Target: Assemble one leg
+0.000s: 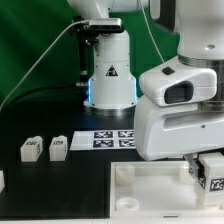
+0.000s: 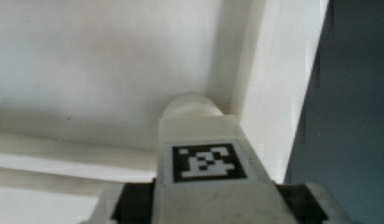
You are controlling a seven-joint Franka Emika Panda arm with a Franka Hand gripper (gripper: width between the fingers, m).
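Green cloth [image 1: 30,30] hangs behind a black table [image 1: 40,205], and the leg [image 2: 207,150] sits at about four o'clock in the exterior view, low under the arm's bulky white hand. The gripper [image 1: 207,175] is clamped on the leg: in the wrist view a finger [image 2: 132,205] shows on each flank of the white block, close against it, and the block's black-and-white tag faces the camera. The leg's rounded far end points away from the camera over the white tabletop [image 1: 135,195], close to the edge where white gives way to the dark table; whether the end touches the surface I cannot tell. The tabletop fills the exterior view from about five to six o'clock, with a raised corner fitting [image 1: 122,172] near its far corner. Farther out, at about twelve o'clock from that corner, the marker board [image 1: 113,137] lies flat on the table. Well apart at nine o'clock stand a loose leg [image 1: 30,150] and a second loose leg [image 1: 57,148], side by side. At twelve o'clock rises the robot base [image 1: 108,75], glowing blue low down, with a pale cable [image 1: 40,55] trailing off toward ten o'clock.
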